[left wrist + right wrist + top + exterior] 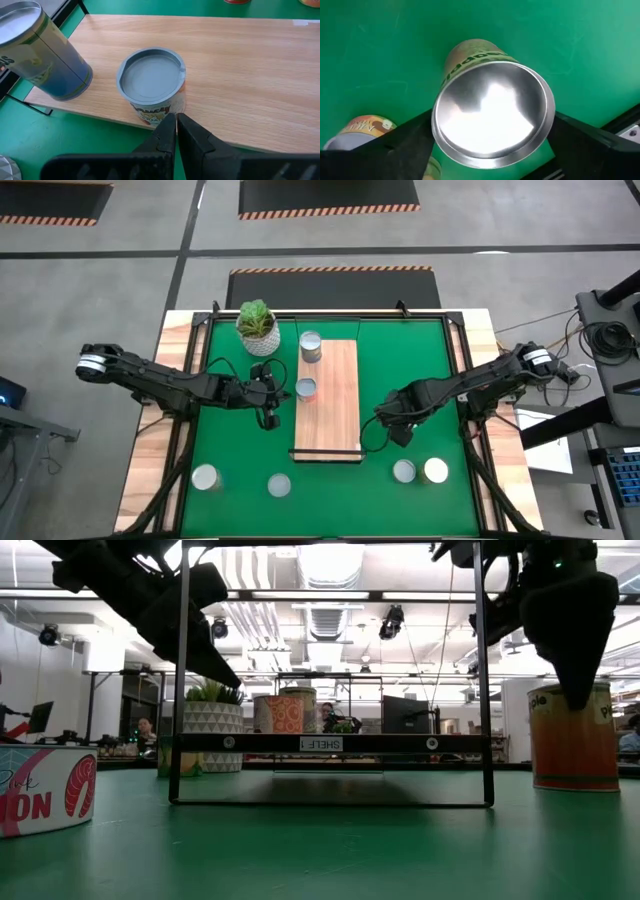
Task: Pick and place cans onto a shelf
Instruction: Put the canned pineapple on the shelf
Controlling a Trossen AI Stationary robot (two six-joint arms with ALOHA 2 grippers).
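Note:
The wooden shelf [335, 405] stands on black legs over the green mat [230, 450]. Two cans stand on it: a tall one [311, 346] at the far end and a short one [306, 388] by its left long edge. My left gripper [284, 394] is shut, its tips [175, 122] level at the shelf's left edge, right by the short can's side [152, 112]; I cannot tell whether they touch. My right gripper [398, 432] is right of the shelf, closing on a can with a green and yellow label [492, 120]. Several more cans stand along the mat's near edge. My right gripper has the can's upper side between its two fingers, one finger [417, 137] on each side just under the silver top's rim [436, 131]. The fingers come from above, pointing down [575, 690]. The can stands upright with its base [572, 785] on the mat.
A white pot with a green plant [257, 323] stands at the mat's far left corner. Cans stand near the front edge at the left [205, 477] [279, 485] and at the right [404, 471] [435, 471]. Another can [365, 127] shows beyond the right gripper.

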